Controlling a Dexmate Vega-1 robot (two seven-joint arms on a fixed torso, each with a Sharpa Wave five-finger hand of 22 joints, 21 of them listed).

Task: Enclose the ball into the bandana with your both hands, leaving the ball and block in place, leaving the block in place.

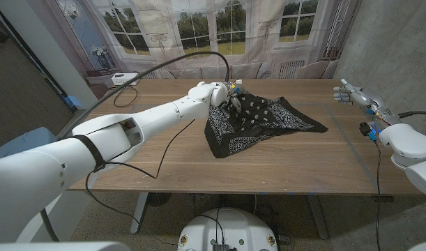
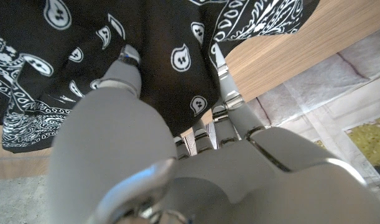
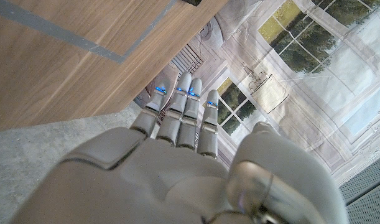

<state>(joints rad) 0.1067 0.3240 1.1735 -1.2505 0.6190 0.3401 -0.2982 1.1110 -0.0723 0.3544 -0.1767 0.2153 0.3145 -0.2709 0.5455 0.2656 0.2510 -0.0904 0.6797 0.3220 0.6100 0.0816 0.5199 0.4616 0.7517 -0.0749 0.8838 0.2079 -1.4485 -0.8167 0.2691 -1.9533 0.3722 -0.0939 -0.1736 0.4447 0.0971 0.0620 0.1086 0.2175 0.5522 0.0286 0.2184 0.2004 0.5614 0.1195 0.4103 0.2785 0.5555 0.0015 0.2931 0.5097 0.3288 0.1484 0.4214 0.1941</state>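
Observation:
A black bandana (image 1: 265, 120) with white paisley print lies crumpled on the wooden table, right of the middle. My left hand (image 1: 229, 93) reaches over its far left corner, where the cloth rises toward the hand. In the left wrist view the thumb (image 2: 126, 63) and fingers (image 2: 222, 73) close on a fold of the bandana (image 2: 171, 37). The ball and the block are hidden. My right hand (image 1: 353, 93) hovers near the table's far right edge, away from the cloth, fingers straight and holding nothing (image 3: 180, 106).
A black cable (image 1: 164, 70) arcs over the table's far left part. A white box (image 1: 124, 78) sits at the far left corner. Bare wood (image 1: 268, 164) lies in front of the bandana. A printed window backdrop hangs behind the table.

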